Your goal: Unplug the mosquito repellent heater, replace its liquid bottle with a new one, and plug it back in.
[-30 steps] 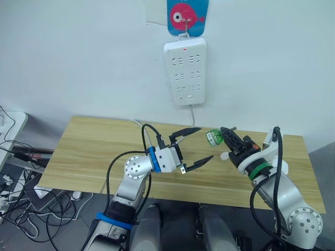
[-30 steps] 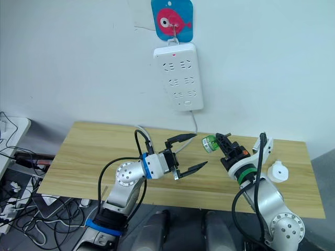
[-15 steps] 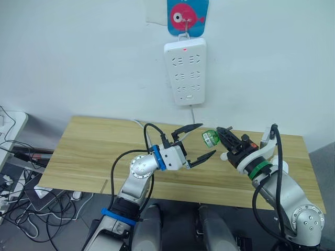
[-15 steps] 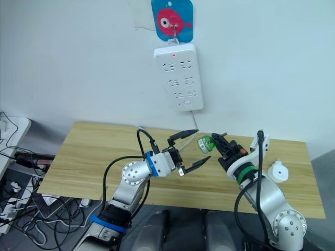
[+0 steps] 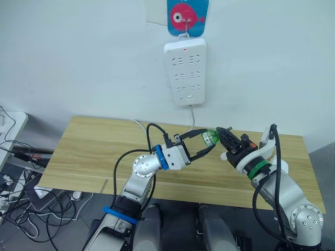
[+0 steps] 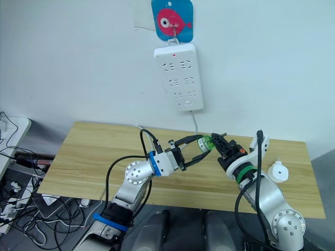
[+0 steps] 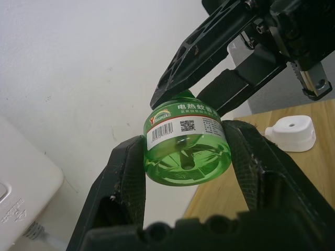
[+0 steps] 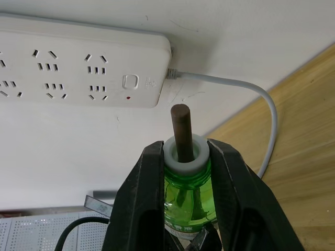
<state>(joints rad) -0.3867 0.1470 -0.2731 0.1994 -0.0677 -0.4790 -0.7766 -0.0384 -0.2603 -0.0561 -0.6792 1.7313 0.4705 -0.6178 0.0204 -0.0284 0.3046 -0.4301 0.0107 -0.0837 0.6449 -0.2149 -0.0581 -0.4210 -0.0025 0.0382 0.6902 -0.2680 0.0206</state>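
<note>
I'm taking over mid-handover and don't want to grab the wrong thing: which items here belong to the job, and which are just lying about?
Part of the job:
- green liquid bottle, held between the right claw and the left claw
- mosquito repellent heater, lying unplugged on the table
- power strip on the wall

Lying about:
- fish hook plate
- cables on the floor

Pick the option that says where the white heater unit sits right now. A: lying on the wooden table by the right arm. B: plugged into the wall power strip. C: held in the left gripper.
A: the mosquito repellent heater lies on the table beside the right arm, unplugged.
</note>
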